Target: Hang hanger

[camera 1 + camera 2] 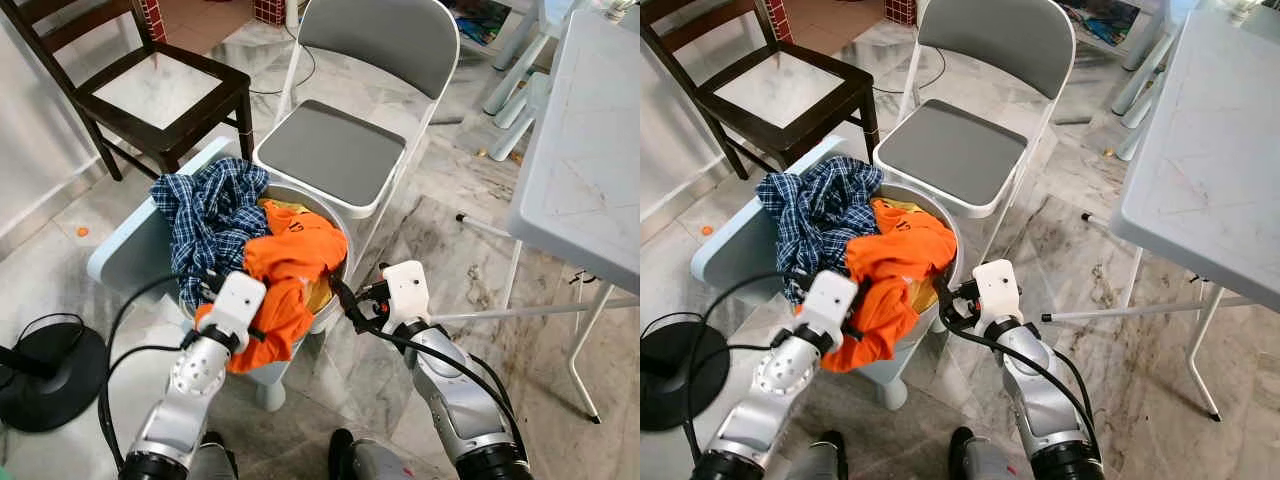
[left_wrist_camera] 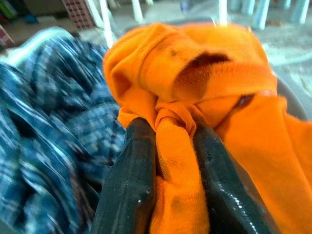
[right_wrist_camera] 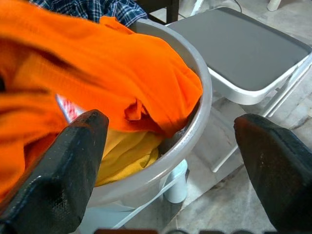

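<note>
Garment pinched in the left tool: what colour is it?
Plain orange garment, clamped by the left tool; clearest in the left wrist view.

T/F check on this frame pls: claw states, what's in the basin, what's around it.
1. The left claw is shut on the orange garment. True.
2. The right claw is shut on the basin rim. False: its fingers are wide apart, just off the grey basin.
3. A blue plaid shirt lies in the pile beside the orange garment. True.
4. The basin sits on the dark wooden chair. False: it sits on a pale blue stool; the wooden chair is behind it.
5. The grey folding chair has clothes on its seat. False: the seat is bare.
</note>
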